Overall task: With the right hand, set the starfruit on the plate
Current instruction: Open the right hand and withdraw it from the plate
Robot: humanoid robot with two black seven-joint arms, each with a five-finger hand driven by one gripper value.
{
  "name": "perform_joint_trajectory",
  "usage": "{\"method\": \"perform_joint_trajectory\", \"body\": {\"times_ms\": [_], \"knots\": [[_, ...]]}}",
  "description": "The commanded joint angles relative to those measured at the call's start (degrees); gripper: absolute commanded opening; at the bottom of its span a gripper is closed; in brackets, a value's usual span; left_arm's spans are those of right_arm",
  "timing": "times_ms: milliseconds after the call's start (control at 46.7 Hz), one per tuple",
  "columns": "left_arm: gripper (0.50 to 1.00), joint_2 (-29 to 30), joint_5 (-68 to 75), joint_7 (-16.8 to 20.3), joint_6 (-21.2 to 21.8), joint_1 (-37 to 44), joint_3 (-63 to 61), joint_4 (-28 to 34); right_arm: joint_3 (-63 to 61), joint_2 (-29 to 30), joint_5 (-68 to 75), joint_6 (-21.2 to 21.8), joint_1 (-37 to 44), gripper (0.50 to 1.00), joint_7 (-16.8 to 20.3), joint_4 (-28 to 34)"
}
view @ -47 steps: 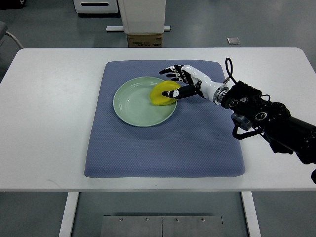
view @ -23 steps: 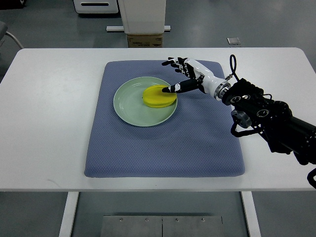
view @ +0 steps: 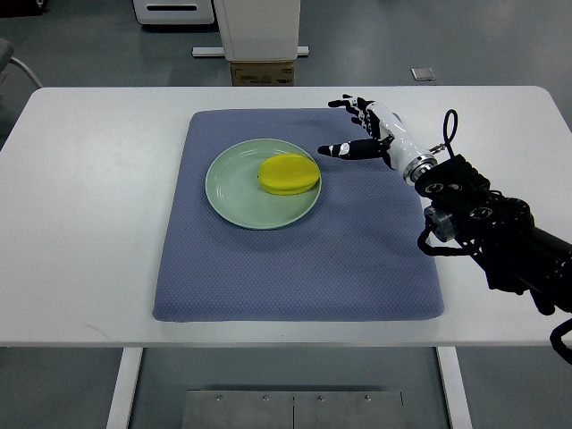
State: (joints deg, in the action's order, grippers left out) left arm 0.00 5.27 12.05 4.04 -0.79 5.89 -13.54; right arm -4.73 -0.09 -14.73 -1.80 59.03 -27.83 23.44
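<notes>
— Top view: what is the right hand doing?
— Its fingers are spread and hold nothing; it hovers over the blue mat, just right of the plate.
— And the starfruit?
— It lies on the plate's right half, apart from the hand.

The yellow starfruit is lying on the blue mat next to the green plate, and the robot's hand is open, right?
Not quite. The top view shows the starfruit lying on the green plate, not on the blue mat. The right hand is open, beside the plate.
</notes>
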Motion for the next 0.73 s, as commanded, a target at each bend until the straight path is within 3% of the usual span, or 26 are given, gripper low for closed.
{"method": "perform_joint_trajectory", "body": {"times_ms": [0, 128, 407, 707], "knots": [[1.000, 0.0, 0.0, 0.0, 0.0, 0.0, 0.0, 0.0, -3.9, -1.0, 1.5, 0.0, -2.0, 1.000, 0.2, 0.0], [1.000, 0.0, 0.0, 0.0, 0.0, 0.0, 0.0, 0.0, -11.5, -3.7, 4.7, 1.8, -4.8, 1.000, 0.4, 0.2], [1.000, 0.0, 0.0, 0.0, 0.0, 0.0, 0.0, 0.0, -23.9, -5.7, 13.2, 10.0, -10.5, 1.000, 1.5, 0.0], [1.000, 0.0, 0.0, 0.0, 0.0, 0.0, 0.0, 0.0, -26.0, -5.8, 16.7, 10.8, -13.1, 1.000, 1.8, 0.1]]}}
